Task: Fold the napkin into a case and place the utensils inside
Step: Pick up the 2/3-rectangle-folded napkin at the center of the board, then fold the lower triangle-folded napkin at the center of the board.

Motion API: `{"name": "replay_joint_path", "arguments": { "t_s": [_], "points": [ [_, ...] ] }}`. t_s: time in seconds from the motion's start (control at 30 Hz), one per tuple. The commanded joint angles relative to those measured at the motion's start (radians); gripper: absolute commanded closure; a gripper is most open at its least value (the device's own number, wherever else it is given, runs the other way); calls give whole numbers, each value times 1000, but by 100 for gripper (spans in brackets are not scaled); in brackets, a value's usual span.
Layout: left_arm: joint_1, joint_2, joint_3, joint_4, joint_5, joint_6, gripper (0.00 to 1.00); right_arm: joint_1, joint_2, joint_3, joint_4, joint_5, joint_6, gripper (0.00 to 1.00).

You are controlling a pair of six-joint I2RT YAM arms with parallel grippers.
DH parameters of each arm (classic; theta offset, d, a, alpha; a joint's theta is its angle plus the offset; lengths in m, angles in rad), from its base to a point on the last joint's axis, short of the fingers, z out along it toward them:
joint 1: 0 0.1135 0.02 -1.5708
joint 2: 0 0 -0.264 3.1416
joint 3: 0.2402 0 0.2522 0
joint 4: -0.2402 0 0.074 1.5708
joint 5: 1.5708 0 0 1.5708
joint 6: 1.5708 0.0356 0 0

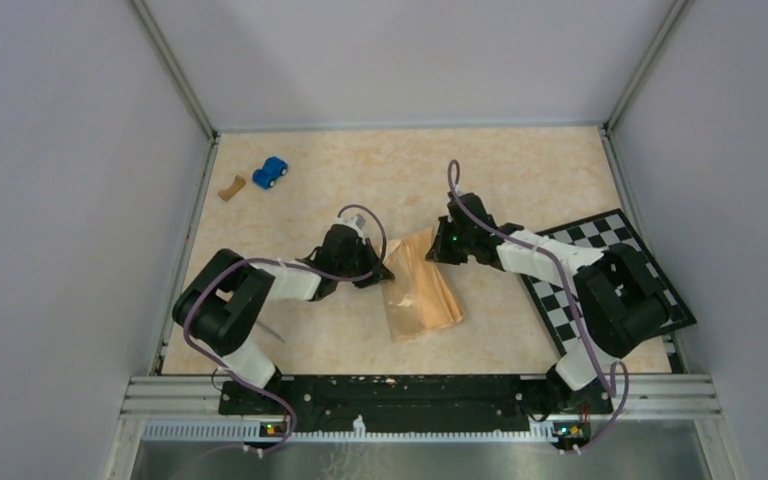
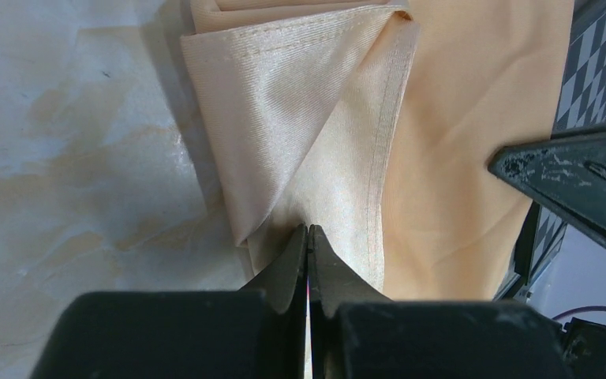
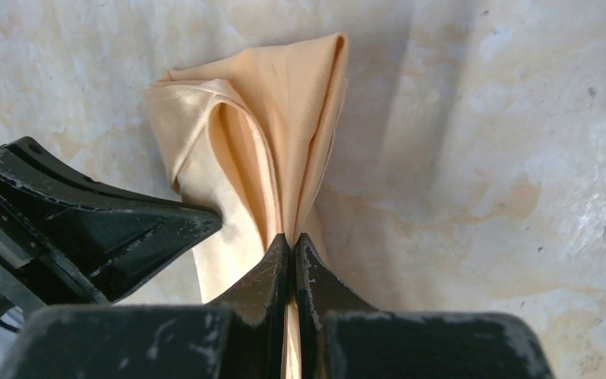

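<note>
Overhead only, perhaps a utensil (image 1: pixel 273 331) beside left arm (image 1: pixel 290 281)

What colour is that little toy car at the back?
The toy car is blue, seen best from the top camera.

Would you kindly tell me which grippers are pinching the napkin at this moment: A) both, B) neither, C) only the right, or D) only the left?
A: the left gripper and the right gripper each have their fingers closed on a fold of the napkin.
</note>
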Motion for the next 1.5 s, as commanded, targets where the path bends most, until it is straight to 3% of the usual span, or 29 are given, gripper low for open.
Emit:
{"name": "replay_joint_path", "arguments": {
  "t_s": [0.0, 0.13, 0.37, 0.87, 1.33, 1.47],
  "points": [
    [0, 46, -39, 12, -18, 0, 100, 94, 1, 118, -175, 191, 61, 100],
    [0, 60, -41, 34, -9, -3, 100, 173, 48, 188, -245, 290, 153, 100],
    [0, 68, -57, 75, 13, -14, 100, 236, 125, 251, -280, 325, 298, 100],
    [0, 91, -65, 117, 32, -19, 100, 250, 125, 176, -73, 230, 608, 100],
    [0, 24, -33, 26, 15, 63, 100, 254, 174, 102, -7, 246, 578, 100],
    [0, -55, -32, -19, 18, 106, 89, 252, 185, 72, 17, 255, 565, 100]
  ]
}}
